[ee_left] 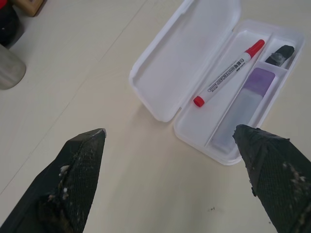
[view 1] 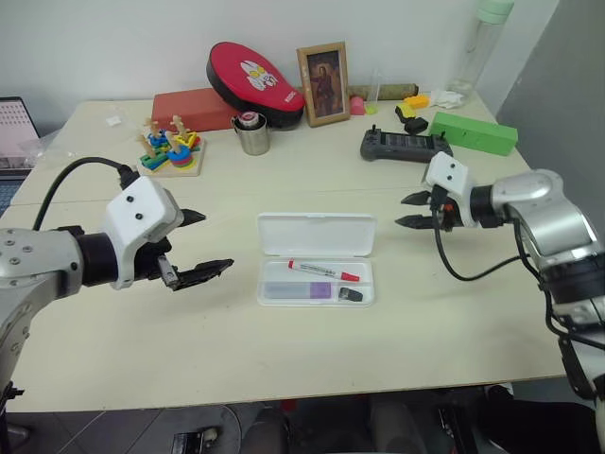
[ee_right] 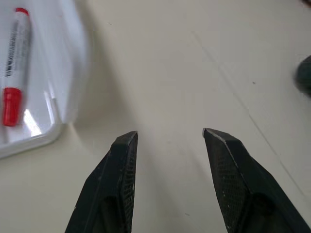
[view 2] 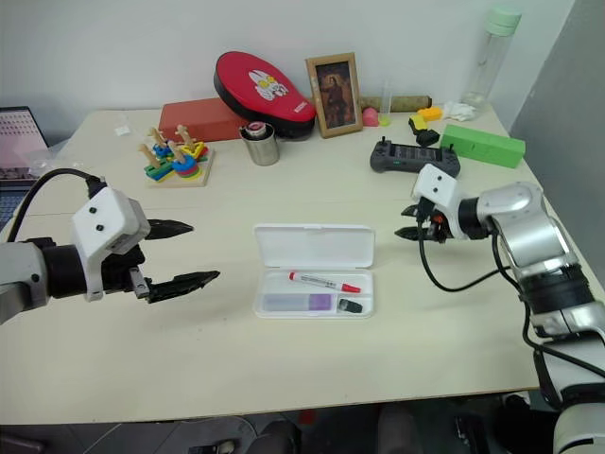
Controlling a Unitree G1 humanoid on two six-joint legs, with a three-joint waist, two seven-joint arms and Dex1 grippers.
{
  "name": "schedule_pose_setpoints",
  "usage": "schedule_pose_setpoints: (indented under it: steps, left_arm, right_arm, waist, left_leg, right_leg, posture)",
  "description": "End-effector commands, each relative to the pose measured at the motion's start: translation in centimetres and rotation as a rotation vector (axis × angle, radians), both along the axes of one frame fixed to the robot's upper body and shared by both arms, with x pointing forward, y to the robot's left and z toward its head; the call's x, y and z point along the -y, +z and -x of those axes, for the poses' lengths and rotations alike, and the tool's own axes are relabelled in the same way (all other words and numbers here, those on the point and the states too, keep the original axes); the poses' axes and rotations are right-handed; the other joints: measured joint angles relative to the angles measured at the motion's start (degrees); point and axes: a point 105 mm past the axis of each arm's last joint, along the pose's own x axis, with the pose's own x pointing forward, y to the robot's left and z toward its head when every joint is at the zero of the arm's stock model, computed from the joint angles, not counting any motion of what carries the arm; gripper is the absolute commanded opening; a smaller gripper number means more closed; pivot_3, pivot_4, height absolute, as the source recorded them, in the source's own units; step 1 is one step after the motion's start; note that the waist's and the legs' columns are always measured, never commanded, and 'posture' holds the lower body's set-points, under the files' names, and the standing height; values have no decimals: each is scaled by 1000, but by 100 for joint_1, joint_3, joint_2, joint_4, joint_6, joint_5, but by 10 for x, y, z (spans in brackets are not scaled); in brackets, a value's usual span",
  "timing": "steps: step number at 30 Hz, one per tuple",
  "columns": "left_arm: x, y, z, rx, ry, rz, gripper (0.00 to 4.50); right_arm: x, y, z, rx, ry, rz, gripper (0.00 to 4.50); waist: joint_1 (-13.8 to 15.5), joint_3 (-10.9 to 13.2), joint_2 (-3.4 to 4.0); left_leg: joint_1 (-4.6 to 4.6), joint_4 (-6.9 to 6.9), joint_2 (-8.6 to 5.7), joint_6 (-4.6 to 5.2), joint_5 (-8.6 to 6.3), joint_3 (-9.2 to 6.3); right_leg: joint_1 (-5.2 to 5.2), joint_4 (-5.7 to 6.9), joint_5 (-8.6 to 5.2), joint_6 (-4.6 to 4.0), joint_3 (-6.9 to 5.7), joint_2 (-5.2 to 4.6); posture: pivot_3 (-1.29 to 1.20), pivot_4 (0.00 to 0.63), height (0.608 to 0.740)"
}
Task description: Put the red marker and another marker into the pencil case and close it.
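The white pencil case (view 1: 317,234) lies open in the middle of the table, its lid folded back flat. Inside the tray lie the red marker (view 1: 323,271) and, in front of it, the other marker (view 1: 301,291), pale lavender with a purple end. A small black item (view 1: 350,295) sits in the tray's right corner. My left gripper (view 1: 216,241) hovers left of the case, open wide and empty. To the right of the case, above the bare table, my right gripper (view 1: 401,210) is open with a narrower gap and nothing between its fingers.
A black controller (view 1: 405,145) and a green box (view 1: 475,133) lie behind the right gripper. At the back stand a metal cup (view 1: 252,134), a stacking toy (view 1: 171,151), a red pouch (view 1: 253,80), a picture frame (view 1: 323,83) and a bottle (view 1: 482,47).
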Motion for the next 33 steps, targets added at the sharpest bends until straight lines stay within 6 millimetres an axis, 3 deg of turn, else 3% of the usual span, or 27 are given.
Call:
schedule_pose_setpoints:
  steps: [1, 9, 12, 19, 23, 33]
  left_arm:
    - [-1, 9, -3, 50, 2, -18, 4500]
    - [-2, 9, -2, 50, 5, -25, 4500]
    - [-2, 8, -2, 50, 7, -24, 4500]
    - [-2, 5, 0, 48, 12, -24, 4500]
    - [-2, 5, 0, 47, 14, -24, 4500]
    - [-3, 3, -2, 44, 10, -23, 4500]
  right_arm:
    - [-12, 12, -13, 54, 37, 12, 2201]
    - [-42, 5, -26, 48, 107, -11, 2201]
    - [-47, 6, -29, 54, 115, -26, 1703]
    - [-55, 6, -27, 34, 172, -15, 78]
    - [-56, 6, -25, 29, 191, -9, 18]
    - [-80, 2, 8, -9, 392, 30, 18]
  waist:
    - [-9, 0, 0]
    - [-46, 1, 2]
    - [-42, 1, 2]
    - [-58, 2, 3]
    - [-61, 2, 3]
    - [-62, 2, 4]
  left_leg:
    - [-2, -4, 0, 0, 0, -1]
    - [-3, -6, 0, -1, 1, 1]
    - [-2, -6, 0, -1, 1, 0]
    - [-1, -5, 0, -1, 1, 0]
    - [1, -5, 0, -1, 1, -1]
    - [1, -3, 0, -1, 1, -1]
  right_leg:
    - [-2, -2, 0, 0, 0, 0]
    - [-3, -4, 0, -1, 0, -1]
    - [-3, -4, 0, -1, -1, -1]
    - [-2, -1, 1, -1, 0, 0]
    - [-2, 3, 1, -1, -1, 0]
    - [-2, 3, 1, -1, 0, 0]
  posture:
    - [0, 150, 740]
    - [0, 150, 740]
    - [0, 150, 740]
    - [0, 150, 740]
    - [0, 150, 740]
    - [0, 150, 740]
